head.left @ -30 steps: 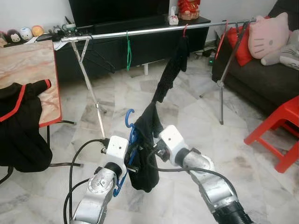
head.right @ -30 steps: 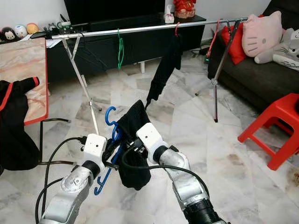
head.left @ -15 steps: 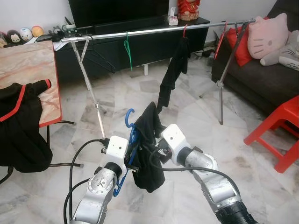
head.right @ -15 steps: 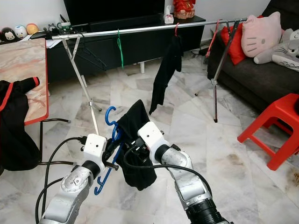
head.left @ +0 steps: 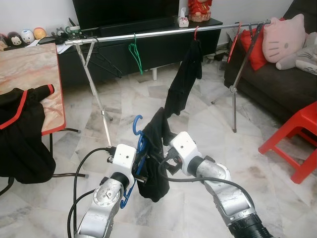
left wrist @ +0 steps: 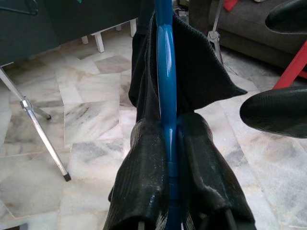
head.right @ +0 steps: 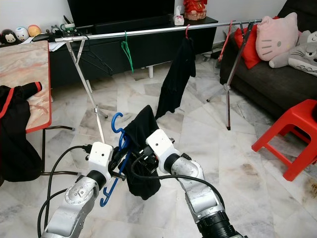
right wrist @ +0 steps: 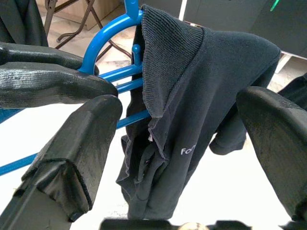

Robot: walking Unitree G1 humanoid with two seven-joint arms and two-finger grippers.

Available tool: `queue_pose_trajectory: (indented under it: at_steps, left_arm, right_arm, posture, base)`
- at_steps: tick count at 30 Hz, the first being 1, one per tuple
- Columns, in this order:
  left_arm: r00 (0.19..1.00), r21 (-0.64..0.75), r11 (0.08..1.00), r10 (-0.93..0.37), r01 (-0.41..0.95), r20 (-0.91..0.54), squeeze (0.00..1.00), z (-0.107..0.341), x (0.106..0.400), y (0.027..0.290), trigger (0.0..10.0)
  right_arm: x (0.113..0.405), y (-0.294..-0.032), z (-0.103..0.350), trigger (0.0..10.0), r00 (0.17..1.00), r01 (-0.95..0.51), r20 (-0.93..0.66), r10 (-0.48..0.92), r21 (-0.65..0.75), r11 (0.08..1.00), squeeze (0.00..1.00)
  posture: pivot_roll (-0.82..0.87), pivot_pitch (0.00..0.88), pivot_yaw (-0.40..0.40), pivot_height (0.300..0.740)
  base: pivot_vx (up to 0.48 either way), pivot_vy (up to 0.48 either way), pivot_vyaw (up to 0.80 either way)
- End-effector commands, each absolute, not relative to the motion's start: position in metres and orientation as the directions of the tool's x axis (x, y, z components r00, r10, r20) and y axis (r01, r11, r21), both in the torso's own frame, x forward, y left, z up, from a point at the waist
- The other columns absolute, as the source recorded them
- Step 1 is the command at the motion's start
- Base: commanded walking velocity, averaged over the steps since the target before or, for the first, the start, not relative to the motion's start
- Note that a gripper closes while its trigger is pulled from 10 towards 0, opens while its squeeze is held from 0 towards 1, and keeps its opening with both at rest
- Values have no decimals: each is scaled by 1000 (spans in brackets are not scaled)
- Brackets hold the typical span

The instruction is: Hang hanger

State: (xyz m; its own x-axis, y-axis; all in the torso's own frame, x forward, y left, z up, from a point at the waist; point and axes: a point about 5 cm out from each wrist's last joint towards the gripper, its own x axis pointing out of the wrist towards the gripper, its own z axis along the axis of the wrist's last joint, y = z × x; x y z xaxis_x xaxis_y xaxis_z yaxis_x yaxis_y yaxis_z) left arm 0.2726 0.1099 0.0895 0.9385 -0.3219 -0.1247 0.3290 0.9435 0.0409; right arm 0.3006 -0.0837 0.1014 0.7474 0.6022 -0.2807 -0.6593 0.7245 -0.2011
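The biggest risk was the black garment (head.left: 154,156) sliding off the blue hanger (head.left: 138,144), since it sat bunched to one side with a collar edge draped loosely over the frame; any tilt or jolt on the way up to the rail (head.left: 163,32) could have shed it. The hanger could also have twisted in the grip, because the left gripper (left wrist: 168,158) pinched only one thin bar, so the hook might have met the rail at the wrong angle. Both arms were raised in front of the body, bent at the elbow, meeting low and well short of the rail. The left fingers (left wrist: 144,172) were clamped tight on the hanger. The right gripper (right wrist: 177,143) stood spread wide around the garment, its fingers (right wrist: 79,143) either side without pinching it.
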Motion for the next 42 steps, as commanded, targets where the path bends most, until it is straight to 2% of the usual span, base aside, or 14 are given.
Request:
queue_pose_trajectory:
  at_steps: [1,2,4,12,21,26,29,30,31,35,36,38,39,42]
  left_arm:
    - [943,42,943,-328,331,-63,0,100,277,109,10000]
    - [915,52,915,-395,400,-80,0,95,273,102,10000]
    - [866,63,866,-489,497,-107,0,88,265,93,10000]
    - [855,68,854,-507,515,-109,0,87,263,91,10000]
    - [816,82,813,-568,577,-105,0,87,260,91,10000]
    - [766,118,757,-636,643,-94,0,90,255,92,10000]
    - [756,120,747,-648,654,-91,0,90,254,92,10000]
    - [724,142,711,-687,688,-68,0,93,252,92,10000]
    - [708,156,694,-704,703,-60,0,95,251,91,10000]
    - [702,173,685,-709,708,-66,0,95,252,92,10000]
    - [685,188,665,-727,722,-59,0,95,252,91,10000]
    - [662,196,642,-748,741,-56,0,96,252,90,10000]
    - [662,196,642,-748,741,-56,0,96,252,90,10000]
    - [636,200,615,-769,763,-61,0,95,250,90,10000]
  right_arm:
    - [298,-82,106,10000,741,-668,-276,613,-200,717,1000]
    - [311,-87,120,10000,735,-678,-248,631,-259,688,0]
    - [328,-89,143,10000,719,-688,-206,664,-344,638,0]
    - [328,-86,143,10000,709,-697,-209,673,-348,627,0]
    - [332,-95,149,10000,659,-740,-205,724,-347,575,0]
    - [336,-107,157,10000,572,-799,-255,779,-387,460,0]
    - [336,-109,160,10000,551,-812,-253,795,-382,441,0]
    - [337,-121,165,10000,485,-852,-275,830,-364,377,0]
    - [337,-127,168,10000,456,-867,-286,843,-359,347,0]
    - [341,-133,166,10000,469,-862,-317,824,-368,349,0]
    - [339,-145,159,10000,407,-896,-393,824,-348,276,0]
    - [335,-159,153,10000,336,-929,-458,823,-306,209,0]
    - [335,-159,153,10000,336,-929,-458,823,-306,209,0]
    - [330,-179,144,10000,269,-956,-552,790,-250,151,0]
  posture:
    - [-84,0,-2,732]
    - [-80,0,-12,732]
    - [-77,0,-12,732]
    - [-80,0,-8,732]
    - [-88,0,-1,732]
    - [-80,0,-8,732]
    - [-80,0,-8,732]
    - [-74,0,-16,732]
    - [-72,0,-17,732]
    - [-71,0,-21,732]
    - [-72,0,-23,732]
    - [-68,0,-28,732]
    - [-68,0,-28,732]
    - [-67,0,-30,732]
  base:
    - [0,0,0]
    - [0,0,0]
    - [0,0,0]
    - [0,0,0]
    - [0,0,0]
    - [0,0,0]
    - [0,0,0]
    - [0,0,0]
    - [0,0,0]
    - [0,0,0]
    - [0,0,0]
    - [0,0,0]
    - [0,0,0]
    - [0,0,0]
